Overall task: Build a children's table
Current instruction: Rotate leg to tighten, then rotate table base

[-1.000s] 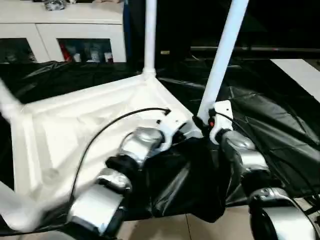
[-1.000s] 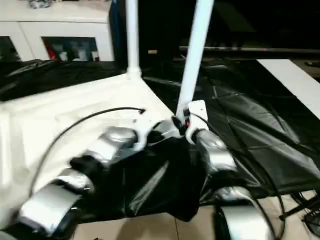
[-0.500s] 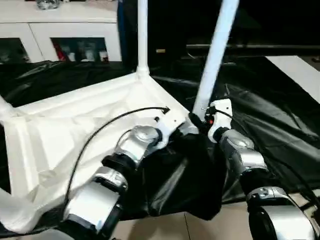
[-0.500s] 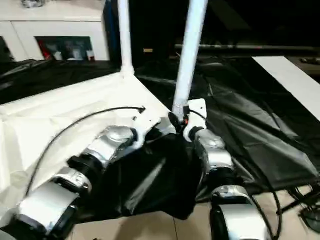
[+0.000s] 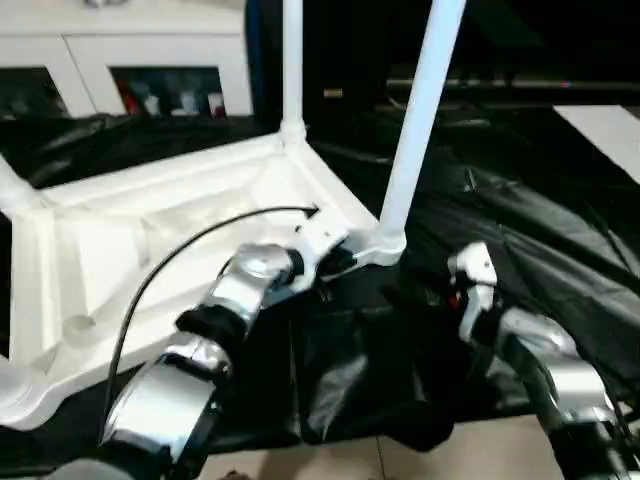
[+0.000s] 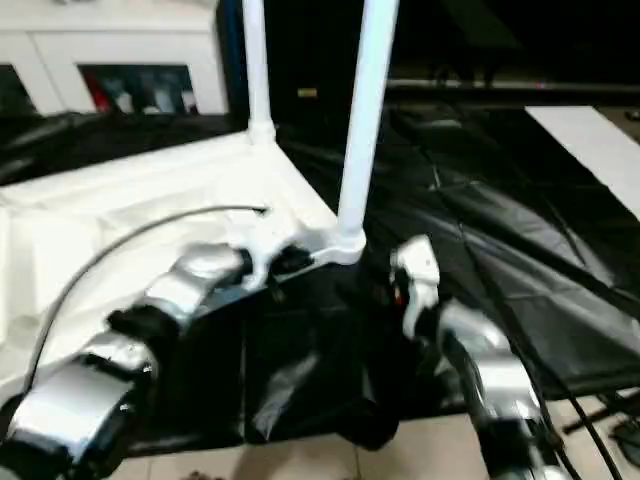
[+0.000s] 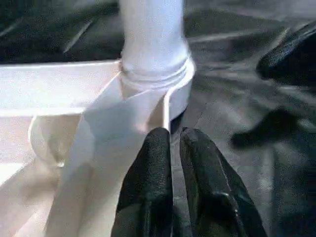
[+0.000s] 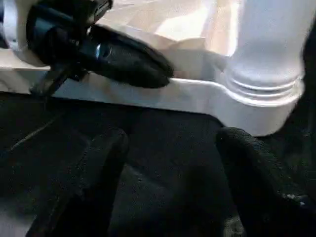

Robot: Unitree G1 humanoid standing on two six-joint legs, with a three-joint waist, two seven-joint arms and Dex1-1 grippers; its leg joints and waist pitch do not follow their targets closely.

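Note:
The children's table lies upside down on the black cloth: its white ribbed tabletop [image 5: 150, 250] faces up. One white leg [image 5: 415, 110] stands in the near right corner socket [image 5: 385, 243], and another leg [image 5: 292, 70] rises from the far corner. My left gripper [image 7: 175, 136] sits on the tabletop's thin rim [image 7: 168, 111] just beside that near socket, fingers almost together with the rim running between them. My right gripper [image 8: 170, 143] hangs over the cloth a short way from the socket [image 8: 261, 94], open, nothing between its fingers [image 8: 106, 148].
The black cloth-covered work table [image 5: 530, 200] stretches to the right and drapes over its front edge above the tiled floor [image 5: 400, 455]. A white cabinet [image 5: 150, 60] stands at the back left. Further leg ends [image 5: 12, 190] show at the left edge.
My right gripper has let go of the near leg's base, drawn back toward me and opened wider. The left gripper stays at the rim, its fingers slightly parted. The camera has shifted.

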